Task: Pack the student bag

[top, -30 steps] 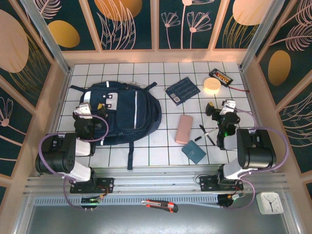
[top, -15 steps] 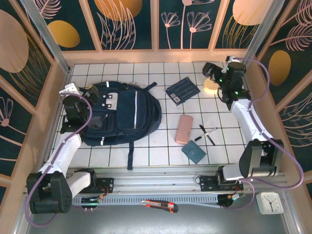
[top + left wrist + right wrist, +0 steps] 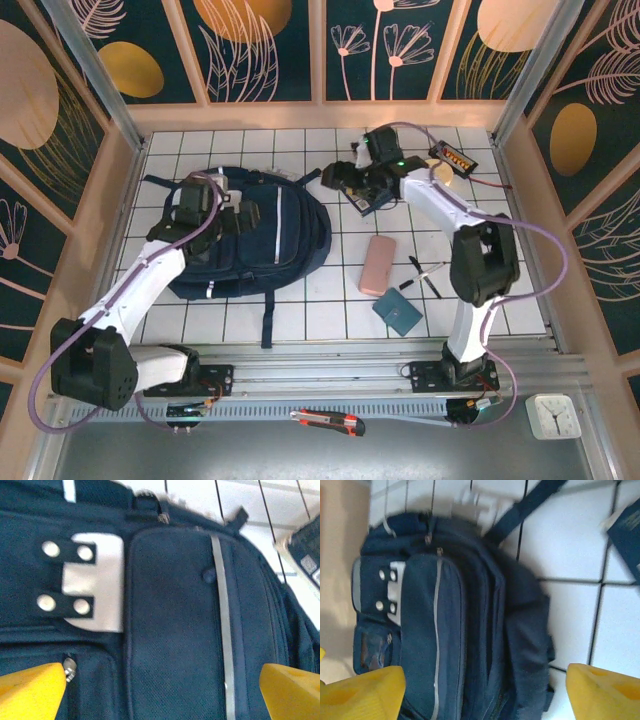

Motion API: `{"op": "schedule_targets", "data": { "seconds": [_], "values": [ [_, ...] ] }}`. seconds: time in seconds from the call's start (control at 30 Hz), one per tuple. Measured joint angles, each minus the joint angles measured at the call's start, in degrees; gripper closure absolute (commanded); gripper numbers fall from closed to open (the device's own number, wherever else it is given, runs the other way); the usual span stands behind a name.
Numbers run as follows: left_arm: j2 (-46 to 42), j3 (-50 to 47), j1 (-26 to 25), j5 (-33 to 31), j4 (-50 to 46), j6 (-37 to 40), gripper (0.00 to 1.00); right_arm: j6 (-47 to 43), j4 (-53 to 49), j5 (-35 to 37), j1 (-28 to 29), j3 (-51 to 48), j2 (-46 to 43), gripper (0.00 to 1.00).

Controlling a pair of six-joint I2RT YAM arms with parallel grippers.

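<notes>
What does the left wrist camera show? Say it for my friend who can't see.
A navy bag, close up, with a grey stripe down its front pocket and a white patch with four silver studs at left. The open left gripper has its yellow fingertips wide apart at the bottom corners; the white tiled table shows at top.
</notes>
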Motion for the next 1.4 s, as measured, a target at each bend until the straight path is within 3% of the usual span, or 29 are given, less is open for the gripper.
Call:
{"op": "schedule_targets", "data": {
  "seconds": [0.27,0.5,0.6,0.67,0.87,0.9,1.13,1.4],
  "values": [
    [1.7,-0.1,-1.3,-1.8,-7.1,-2.4,0.01,-2.3,-3.8,-1.7,4.0,7.4,8.8,0.23],
    [-10.0,-8.0,-1.2,-0.6,-13.3,-14.8,0.01,-6.4,-3.9,-3.8,4.5,13.7,16.7,0.24],
    [-14.0,-10.7,-1.2,0.7,-16.0,-19.6,0.02,-8.2,-4.6,-3.8,4.5,16.6,20.1,0.29],
    [-15.7,-12.1,-1.2,1.2,-17.0,-21.7,0.01,-9.4,-5.0,-3.8,4.7,18.4,22.0,0.40],
    [-20.5,-20.2,-0.5,3.3,-17.6,-26.9,0.01,-11.1,-4.7,-3.7,5.7,20.2,23.9,0.95],
    [-21.3,-22.5,-0.2,3.7,-17.5,-27.9,0.01,-10.9,-4.6,-3.4,5.9,20.2,23.9,1.00],
    [-18.4,-27.1,4.8,6.7,-13.8,-30.4,0.01,-9.2,-2.9,-2.7,6.4,17.9,21.1,1.00],
    [-0.6,-19.7,9.4,8.7,-5.6,-27.0,0.01,-1.4,2.8,-3.2,6.5,1.8,4.5,1.00]
  ]
}}
